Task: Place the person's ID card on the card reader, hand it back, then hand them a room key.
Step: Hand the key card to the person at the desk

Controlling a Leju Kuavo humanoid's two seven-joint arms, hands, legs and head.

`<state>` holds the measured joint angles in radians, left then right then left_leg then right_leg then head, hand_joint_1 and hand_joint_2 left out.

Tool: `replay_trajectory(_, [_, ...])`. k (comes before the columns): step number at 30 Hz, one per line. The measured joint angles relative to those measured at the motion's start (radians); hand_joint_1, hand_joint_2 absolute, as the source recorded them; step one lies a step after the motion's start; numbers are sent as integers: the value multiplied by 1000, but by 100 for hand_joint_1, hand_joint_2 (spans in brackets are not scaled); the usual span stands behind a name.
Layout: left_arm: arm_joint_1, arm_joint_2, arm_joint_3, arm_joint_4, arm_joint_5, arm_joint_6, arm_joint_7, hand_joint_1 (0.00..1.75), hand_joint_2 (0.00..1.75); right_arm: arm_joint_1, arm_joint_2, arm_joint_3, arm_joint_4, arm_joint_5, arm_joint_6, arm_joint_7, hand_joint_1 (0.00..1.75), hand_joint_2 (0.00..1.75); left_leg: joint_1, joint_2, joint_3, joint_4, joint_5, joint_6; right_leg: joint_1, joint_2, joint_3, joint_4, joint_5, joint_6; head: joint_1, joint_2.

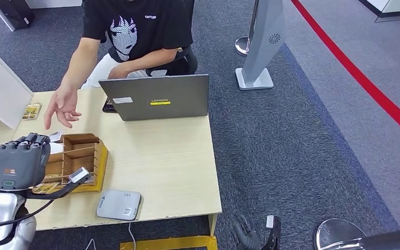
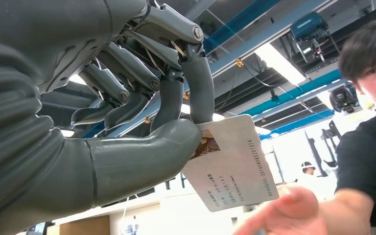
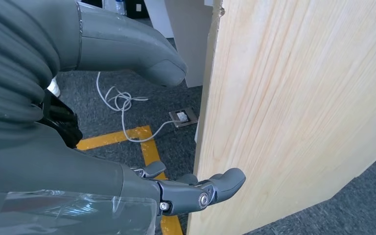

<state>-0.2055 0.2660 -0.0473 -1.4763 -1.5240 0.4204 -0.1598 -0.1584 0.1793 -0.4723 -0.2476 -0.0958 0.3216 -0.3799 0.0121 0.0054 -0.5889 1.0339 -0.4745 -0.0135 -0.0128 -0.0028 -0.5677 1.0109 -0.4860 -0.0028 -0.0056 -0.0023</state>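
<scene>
At the left edge of the table [image 1: 177, 172], my left robot hand [image 1: 21, 159] is raised, thumb and a finger pinching one card [image 2: 235, 164], which the wrist view shows as pale and printed, its long axis reaching toward the person. The person's open hand [image 1: 62, 108] waits close by at about one o'clock from it, so this arm is far nearer. Further right lie one wooden card box [image 1: 80, 159], one grey card reader [image 1: 119, 204] and one laptop [image 1: 159, 96]; my right robot hand [image 1: 247, 237] hangs below the table edge, holding nothing, fingers loosely apart.
</scene>
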Motion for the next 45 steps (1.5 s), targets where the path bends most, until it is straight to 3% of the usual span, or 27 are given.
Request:
replay_trajectory(19, [4,-37,20,-11,5,10,-28,175,175,0,0,0,0,-2,-2,-1,0,175,0,1,0,0,0,0,0,1,0,0,0,0,0,0])
replay_trajectory(23, [11,-48,25,-29,7,19,-38,0,175,-1,0,0,0,-2,-3,-4,0,175,0,0,0,0,-1,0,0,1,0,0,0,0,0,0])
replay_trajectory(34, [172,-93,31,-195,0,64,-93,0,175,1,0,-7,0,-18,-1,-19,0,175,0,0,0,0,-1,1,0,1,-1,-1,0,0,0,0])
replay_trajectory(42, [221,-107,21,-252,-20,60,-109,0,175,2,0,-17,0,-21,-1,-24,0,175,0,0,0,0,0,1,0,1,0,-1,0,0,0,0])
replay_trajectory(45, [246,-93,-27,-272,-37,45,-64,0,175,2,-1,-25,0,-26,-1,-28,0,175,0,0,0,0,-1,1,0,1,-1,-1,0,0,0,0])
